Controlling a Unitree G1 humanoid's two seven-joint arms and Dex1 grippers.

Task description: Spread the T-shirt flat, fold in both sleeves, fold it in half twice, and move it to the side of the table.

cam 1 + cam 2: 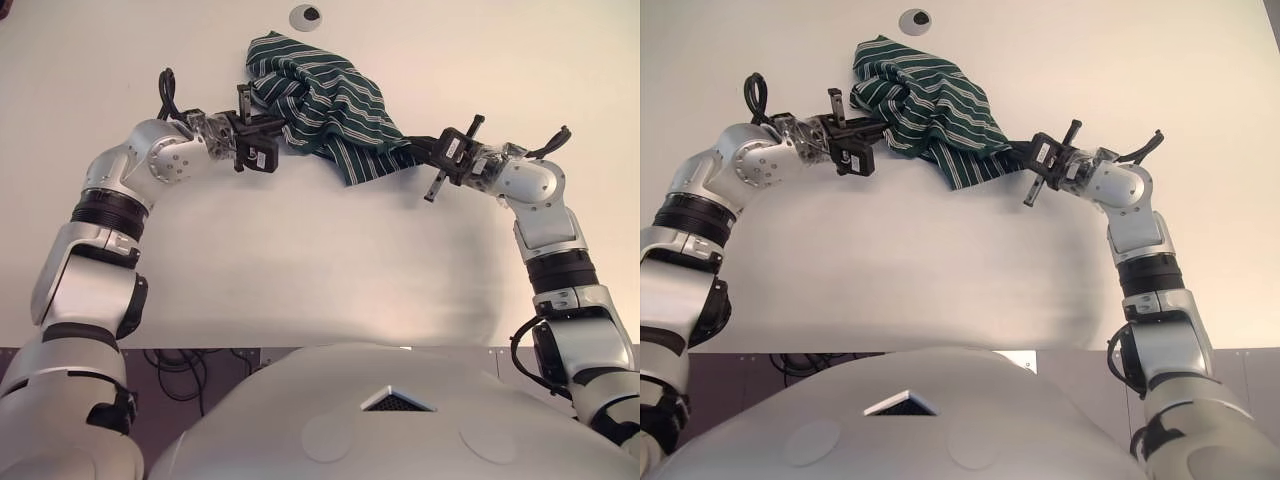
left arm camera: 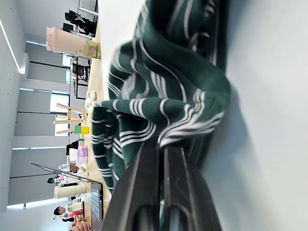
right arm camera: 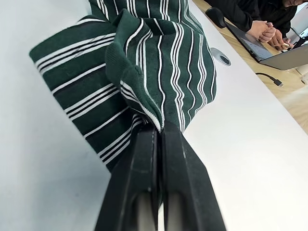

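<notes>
**While bunched on the table [image 1: 300, 260], shirt [image 1: 325, 100] is pinched at both ends**

Since nothing is spread yet, the shirt lies as a crumpled heap, dark green w/ thin white stripes. It sits on the far half of the white table, approx. centre, folds piled over each other. No sleeve can be told apart. Heap's far tip points toward a round grommet [image 1: 306, 16] set in the table top, near it but not touching.

L gripper [image 1: 280, 122] is at the heap's left edge, low over the table. Its fingers [image 2: 139, 192] are pressed together w/ a fold of striped cloth caught at the tips. In the L wrist view the cloth rises in a hump just past the tips.

R gripper [image 1: 412, 148] is at the heap's near-right corner. Its fingers [image 3: 185, 168] are also together, clamped on a ribbed, white-striped edge of the shirt; can't tell if hem or cuff. Cloth fans out from that pinch toward the far side.

Both arms are bent inward, grippers facing each other w/ the heap between them.

Beyond the table's far edge, in the R wrist view, a laptop [image 3: 284, 53] stands on a wooden surface w/ a cable [image 3: 269, 78] beside it.
</notes>
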